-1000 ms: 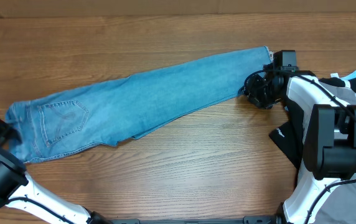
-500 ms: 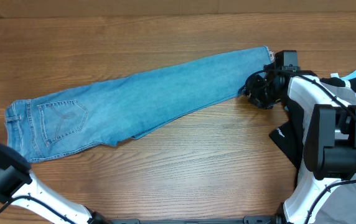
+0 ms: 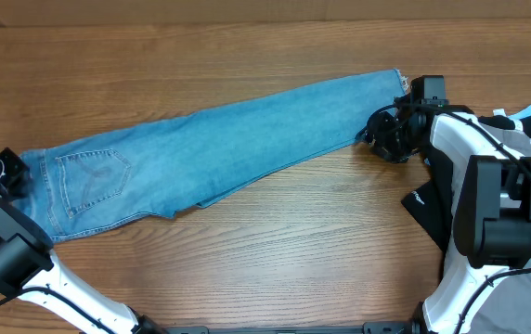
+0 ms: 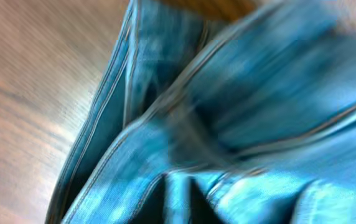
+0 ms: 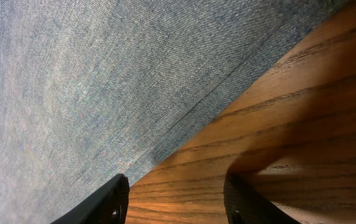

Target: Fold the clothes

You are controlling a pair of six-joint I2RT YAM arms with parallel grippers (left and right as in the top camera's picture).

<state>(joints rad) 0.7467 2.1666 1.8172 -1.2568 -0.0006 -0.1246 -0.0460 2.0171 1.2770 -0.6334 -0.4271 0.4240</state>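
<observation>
The jeans (image 3: 219, 139) lie flat and long across the wooden desk (image 3: 275, 250). They slant from the waist at the left up to the leg ends at the right. A stitched back pocket (image 3: 94, 178) faces up near the waist.

The left hand (image 3: 10, 172) sits right at the waist edge (the view from above is too small to show if it touches). Its own camera shows only blurry blue jeans, very close, with folds and seams, and some bare desk at the left. This hand is nearly closed.

The right hand (image 3: 382, 134) is at the other end, by the lower edge of the leg near the hem. Its camera shows two black fingertips (image 5: 106, 202) spread wide apart, holding nothing. One fingertip is at the edge of the jeans, and the other is over bare wood.
</observation>
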